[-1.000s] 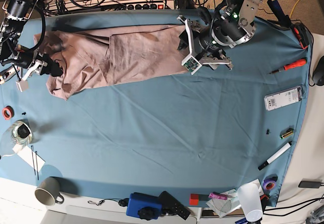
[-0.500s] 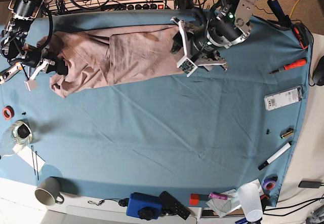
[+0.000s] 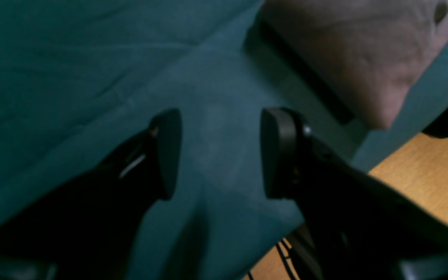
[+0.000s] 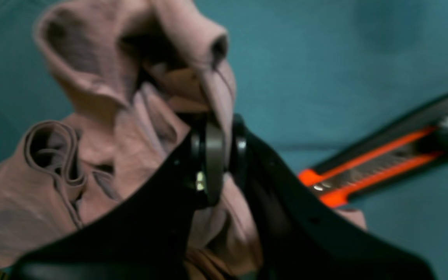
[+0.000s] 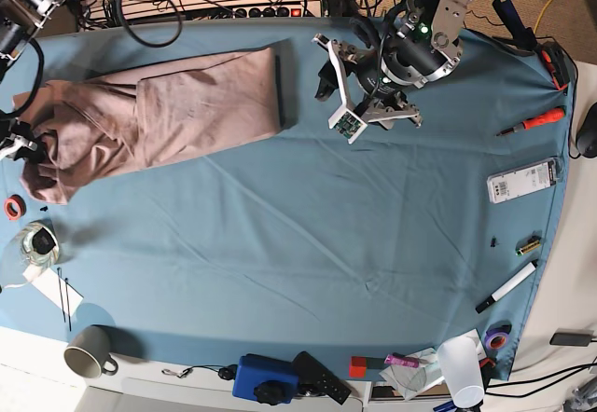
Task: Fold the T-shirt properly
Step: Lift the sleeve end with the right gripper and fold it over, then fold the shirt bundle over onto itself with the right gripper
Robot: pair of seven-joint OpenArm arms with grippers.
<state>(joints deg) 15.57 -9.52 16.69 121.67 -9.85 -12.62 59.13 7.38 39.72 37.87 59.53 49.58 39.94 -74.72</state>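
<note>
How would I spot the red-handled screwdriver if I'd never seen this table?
Start from the blue table cloth and go to its right side, as the base view shows it. There, above a flat white packet, lies the screwdriver, pointing slantwise. Its red handle sets it apart from the white marker pen lower down.

The T-shirt point(image 5: 168, 114) is soft, matt, wrinkled cloth on a smooth matt blue cloth point(image 5: 308, 235), beside a glossy plastic utility knife point(image 4: 383, 155).
</note>
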